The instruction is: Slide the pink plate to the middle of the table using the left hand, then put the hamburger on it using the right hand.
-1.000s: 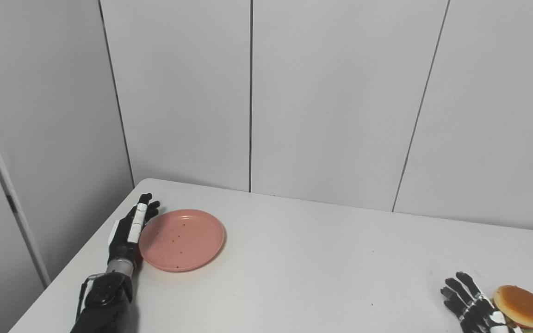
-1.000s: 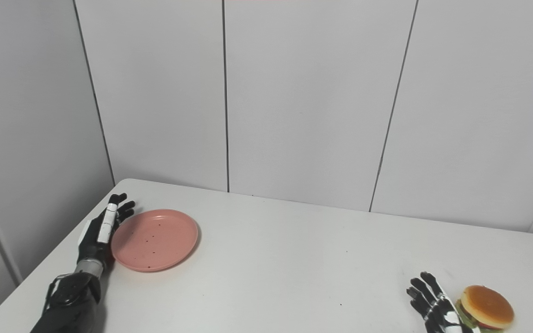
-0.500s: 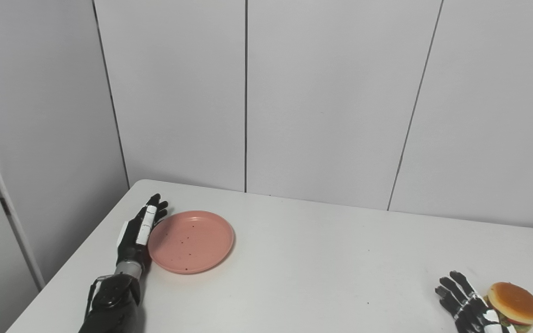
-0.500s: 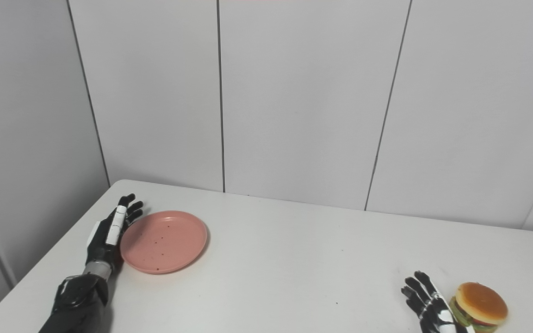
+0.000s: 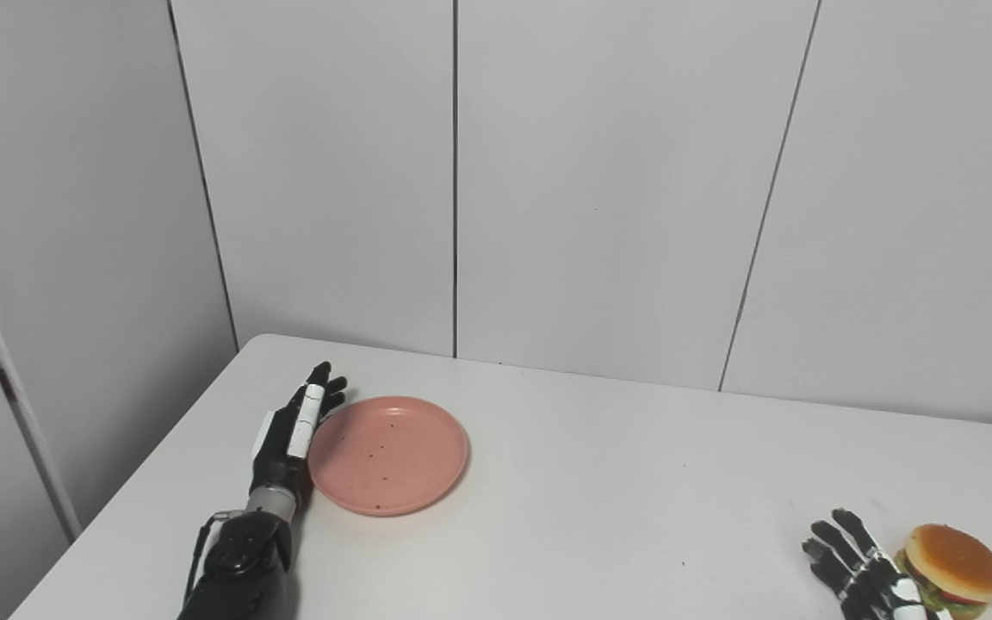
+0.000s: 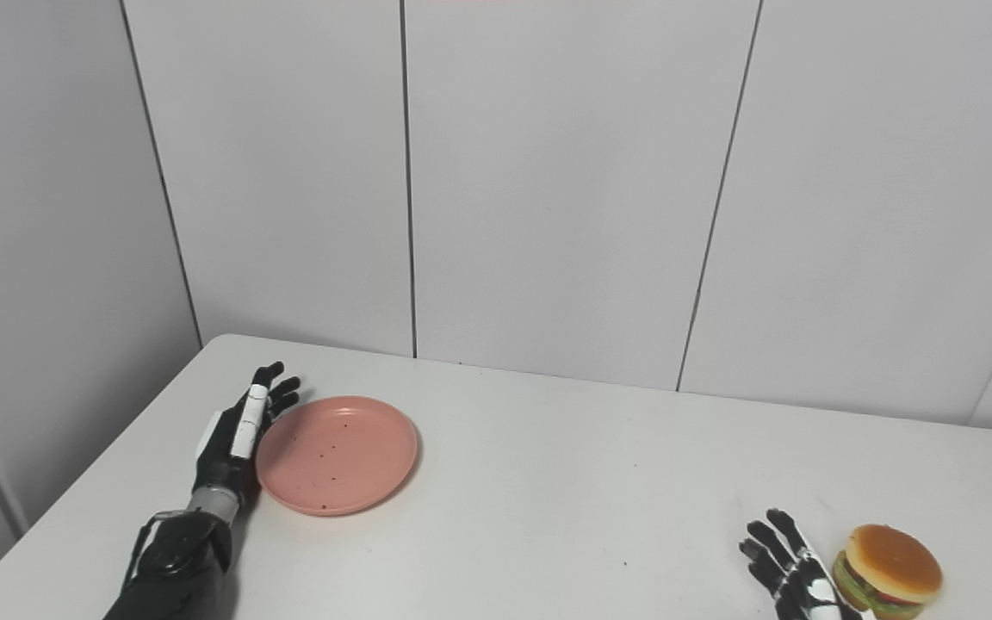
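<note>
The pink plate (image 5: 388,455) lies flat on the left part of the white table (image 5: 599,508), speckled with small dark crumbs. My left hand (image 5: 291,431) stands on edge against the plate's left rim, fingers straight and apart, holding nothing. The hamburger (image 5: 954,567) sits near the table's front right corner, with a tan bun and green lettuce showing. My right hand (image 5: 858,569) rests open just left of the hamburger, fingers spread, a small gap between them; its wrist is cut off by the bottom edge.
Grey wall panels (image 5: 599,189) rise behind the table's far edge. The table's left edge (image 5: 143,474) runs close to my left arm. White tabletop stretches between the plate and the hamburger.
My left hand has pushed the pink plate to the right across the table. The camera has also shifted a little. The right hand and the hamburger stay put.
</note>
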Controlling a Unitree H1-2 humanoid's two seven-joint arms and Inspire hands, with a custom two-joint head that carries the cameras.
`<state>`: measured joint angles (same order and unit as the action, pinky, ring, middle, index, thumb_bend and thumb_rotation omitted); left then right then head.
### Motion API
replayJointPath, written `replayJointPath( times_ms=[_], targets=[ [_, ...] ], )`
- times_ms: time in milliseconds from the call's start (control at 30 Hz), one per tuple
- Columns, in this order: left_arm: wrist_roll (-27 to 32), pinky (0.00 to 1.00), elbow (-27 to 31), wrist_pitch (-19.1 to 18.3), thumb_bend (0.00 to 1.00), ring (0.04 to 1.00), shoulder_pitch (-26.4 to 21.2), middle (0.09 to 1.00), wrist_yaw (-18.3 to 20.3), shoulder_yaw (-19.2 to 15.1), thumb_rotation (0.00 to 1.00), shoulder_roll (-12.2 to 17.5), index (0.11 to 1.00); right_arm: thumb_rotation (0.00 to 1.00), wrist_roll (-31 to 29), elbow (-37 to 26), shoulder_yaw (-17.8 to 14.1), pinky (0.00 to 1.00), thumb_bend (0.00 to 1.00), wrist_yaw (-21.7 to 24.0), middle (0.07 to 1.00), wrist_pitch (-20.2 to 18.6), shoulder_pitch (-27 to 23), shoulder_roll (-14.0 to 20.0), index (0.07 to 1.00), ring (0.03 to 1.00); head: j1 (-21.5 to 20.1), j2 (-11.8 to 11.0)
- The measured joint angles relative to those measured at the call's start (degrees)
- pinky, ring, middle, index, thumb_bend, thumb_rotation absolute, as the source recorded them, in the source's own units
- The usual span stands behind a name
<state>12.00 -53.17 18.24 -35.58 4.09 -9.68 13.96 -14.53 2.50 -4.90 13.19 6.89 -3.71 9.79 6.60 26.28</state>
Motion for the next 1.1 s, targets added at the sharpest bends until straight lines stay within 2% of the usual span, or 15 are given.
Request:
replayJointPath(
  times_ms=[500, 900, 1100],
  targets=[
    [-2.2, 0.82, 4.0, -3.1, 0.93, 0.892, 0.9, 0.855, -0.6, 2.4, 0.89, -1.9, 0.880, 1.00, 1.7, -1.4, 0.4, 0.91, 0.86, -1.4, 0.890, -0.8, 0.9, -1.0, 0.922, 0.877, -3.5, 0.8],
    [-4.7, 0.80, 9.6, -7.9, 0.91, 0.878, 2.0, 0.845, -2.3, 4.2, 0.92, -5.5, 0.870, 1.00, 2.1, -2.7, 1.2, 0.93, 0.84, -2.7, 0.893, -1.7, 1.5, -2.1, 0.929, 0.881, -5.6, 1.1],
    [-4.7, 0.76, 10.0, -8.3, 0.91, 0.875, 2.0, 0.846, -3.7, 4.5, 0.92, -6.9, 0.868, 1.00, 3.2, -3.1, 1.7, 0.91, 0.85, -2.9, 0.892, -1.7, 1.8, -2.4, 0.926, 0.875, -6.9, 1.5]
  ],
)
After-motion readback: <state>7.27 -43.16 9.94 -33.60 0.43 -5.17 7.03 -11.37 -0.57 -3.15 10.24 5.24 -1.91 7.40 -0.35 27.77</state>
